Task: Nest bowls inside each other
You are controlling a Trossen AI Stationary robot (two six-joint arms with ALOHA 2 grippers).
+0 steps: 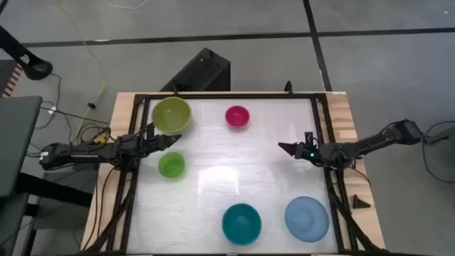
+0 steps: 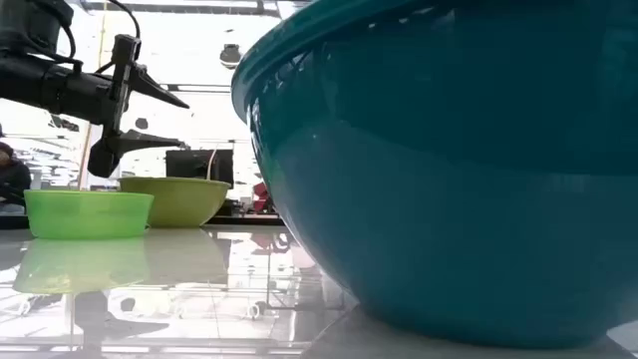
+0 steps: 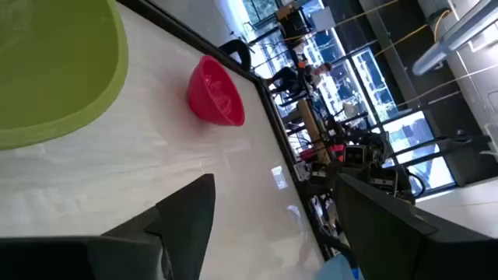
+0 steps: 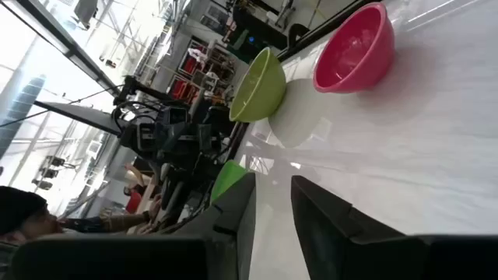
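Five bowls rest upright on their bases on the white table. The olive-green bowl and the magenta bowl are toward the far edge. The small bright green bowl is at the left. The teal bowl and the light blue bowl are near the front. My left gripper hangs open above the table, between the olive-green and bright green bowls, with nothing in it. My right gripper hovers at the table's right with a narrow gap between its fingers, also holding nothing.
A black frame runs around the table top, with wooden strips outside it. A black box stands beyond the far edge. In the low view the teal bowl fills most of the picture. People show in the room beyond.
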